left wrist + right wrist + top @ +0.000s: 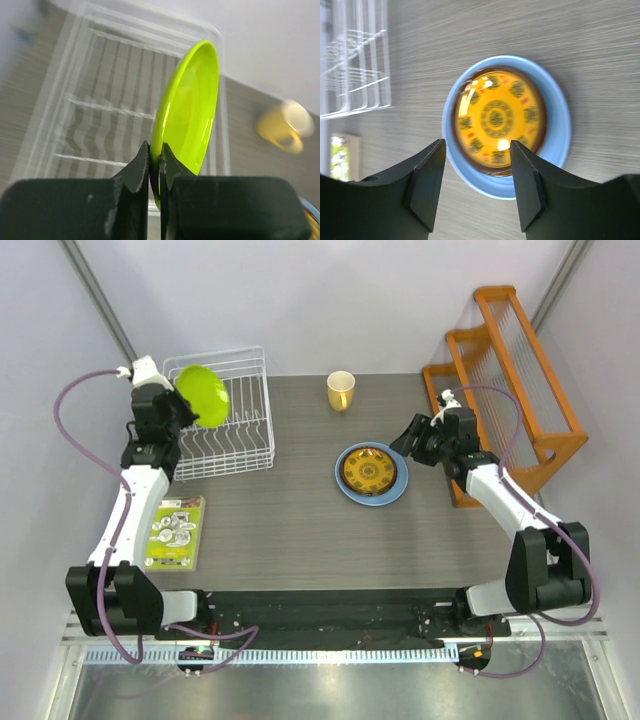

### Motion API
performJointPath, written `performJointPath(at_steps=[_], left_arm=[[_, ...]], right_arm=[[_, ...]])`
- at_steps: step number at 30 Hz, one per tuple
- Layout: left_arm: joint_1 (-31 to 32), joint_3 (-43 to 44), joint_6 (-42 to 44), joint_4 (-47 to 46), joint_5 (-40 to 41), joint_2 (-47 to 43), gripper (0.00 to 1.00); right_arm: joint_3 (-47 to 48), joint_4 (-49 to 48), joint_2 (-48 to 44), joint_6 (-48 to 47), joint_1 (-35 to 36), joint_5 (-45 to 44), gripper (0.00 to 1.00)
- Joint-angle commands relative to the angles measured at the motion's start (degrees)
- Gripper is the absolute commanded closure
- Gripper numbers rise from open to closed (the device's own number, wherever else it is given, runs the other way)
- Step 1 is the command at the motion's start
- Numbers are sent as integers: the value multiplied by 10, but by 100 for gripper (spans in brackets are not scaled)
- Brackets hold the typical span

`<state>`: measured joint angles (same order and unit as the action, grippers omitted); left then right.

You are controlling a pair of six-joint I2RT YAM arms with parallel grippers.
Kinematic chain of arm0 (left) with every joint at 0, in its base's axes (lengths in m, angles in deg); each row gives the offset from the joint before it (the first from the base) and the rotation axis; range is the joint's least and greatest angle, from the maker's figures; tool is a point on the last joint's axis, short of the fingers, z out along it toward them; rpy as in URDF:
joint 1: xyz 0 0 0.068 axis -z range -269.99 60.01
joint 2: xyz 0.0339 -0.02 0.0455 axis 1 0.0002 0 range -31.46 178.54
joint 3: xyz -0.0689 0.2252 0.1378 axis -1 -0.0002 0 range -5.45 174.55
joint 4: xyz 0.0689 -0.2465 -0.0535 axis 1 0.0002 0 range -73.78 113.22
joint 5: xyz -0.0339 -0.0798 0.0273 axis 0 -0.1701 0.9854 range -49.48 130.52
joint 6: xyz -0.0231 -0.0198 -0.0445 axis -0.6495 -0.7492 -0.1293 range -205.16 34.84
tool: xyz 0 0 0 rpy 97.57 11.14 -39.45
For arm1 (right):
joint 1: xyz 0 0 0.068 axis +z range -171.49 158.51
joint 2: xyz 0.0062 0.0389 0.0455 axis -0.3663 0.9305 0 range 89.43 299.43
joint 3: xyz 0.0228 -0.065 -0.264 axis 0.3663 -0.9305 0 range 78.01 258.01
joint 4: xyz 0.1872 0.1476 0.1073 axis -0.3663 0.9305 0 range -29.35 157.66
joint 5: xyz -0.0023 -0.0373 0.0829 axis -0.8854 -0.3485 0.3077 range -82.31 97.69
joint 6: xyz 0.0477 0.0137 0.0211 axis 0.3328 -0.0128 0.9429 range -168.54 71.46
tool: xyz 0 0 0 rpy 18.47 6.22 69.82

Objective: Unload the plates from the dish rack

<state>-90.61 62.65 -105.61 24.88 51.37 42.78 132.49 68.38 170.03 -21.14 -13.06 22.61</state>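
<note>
My left gripper (pixel 181 410) is shut on the rim of the lime green plate (pixel 203 395) and holds it on edge above the white wire dish rack (pixel 250 445). In the left wrist view the plate (pixel 187 110) stands upright between my fingers (pixel 135 167) over the rack (pixel 100 100). The yellow patterned plate (pixel 370 470) lies stacked on the light blue plate (pixel 345 485) on the table. My right gripper (pixel 408 440) is open and empty just right of them; its wrist view shows both plates (pixel 495 120) beyond the fingertips (pixel 427 175). The red floral plate is not in view.
A yellow cup (pixel 341 391) stands at the back middle. An orange wooden slatted rack (pixel 510 370) stands at the back right. A green printed card (pixel 175 532) lies at the left front beside my left arm.
</note>
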Motion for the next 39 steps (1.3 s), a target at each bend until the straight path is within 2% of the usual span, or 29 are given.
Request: performJointPath(at_steps=[1, 2, 5, 6, 9, 15, 24, 31, 39], left_arm=[[1, -86, -171, -69, -275, 8, 100], [17, -102, -206, -94, -334, 12, 100], [37, -155, -272, -178, -403, 36, 100], [45, -164, -287, -220, -415, 41, 100], [82, -183, -313, -268, -425, 52, 100], [148, -184, -316, -270, -427, 68, 100], [164, -213, -312, -269, -423, 62, 100], [164, -221, -305, -261, -387, 66, 100], [170, -217, -304, -262, -384, 77, 100]], right_arm=[[-31, -74, -45, 47, 14, 62, 40], [-38, -75, -48, 51, 16, 64, 40], [-46, -109, -54, 65, 29, 71, 37], [-46, -112, -53, 69, 33, 69, 37], [-33, -117, -33, 72, 56, 67, 36], [-32, -190, 12, 112, 99, 77, 36], [-32, -245, 51, 136, 125, 98, 36], [-40, -224, 28, 123, 128, 59, 37], [-30, -213, 21, 123, 129, 72, 36]])
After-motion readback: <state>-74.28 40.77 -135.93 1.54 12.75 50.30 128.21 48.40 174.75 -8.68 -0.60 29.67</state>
